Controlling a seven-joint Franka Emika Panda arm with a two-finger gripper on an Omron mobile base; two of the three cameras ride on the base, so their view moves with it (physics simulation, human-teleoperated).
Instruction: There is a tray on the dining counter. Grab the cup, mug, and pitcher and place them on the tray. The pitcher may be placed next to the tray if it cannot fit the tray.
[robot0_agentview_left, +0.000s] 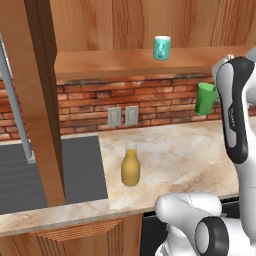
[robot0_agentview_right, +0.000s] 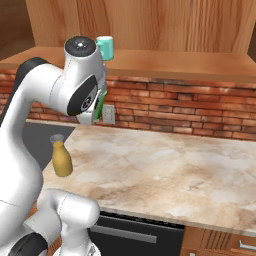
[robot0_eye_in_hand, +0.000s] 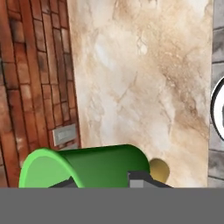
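1. pitcher (robot0_agentview_left: 130, 169) nearest, upright on the marble kitchen counter (robot0_agentview_left: 190, 155), close to the front edge and just right of the dark sink (robot0_agentview_left: 50, 172); not yet collected.
2. cup (robot0_agentview_left: 204, 98) aloft over that counter, well apart from the pitcher, tilted slightly, hard against the white arm's wrist, brick wall (robot0_agentview_left: 150, 102) behind.
3. seen along the hand: cup (robot0_eye_in_hand: 87, 168) lying across the base of the frame, long axis running side to side across the fingers, open mouth toward the brick side; gripper (robot0_eye_in_hand: 105, 181) narrowed on it, dark fingertips (robot0_eye_in_hand: 139, 178) against its green wall; judged a firm hold.
4. mug (robot0_agentview_left: 162, 47) farthest, standing on the wooden shelf (robot0_agentview_left: 125, 62) above the brick, untouched.
5. tray and dining counter absent from these frames; likely next step a carry of the cup away from this counter to find them, cup kept level between the fingers.
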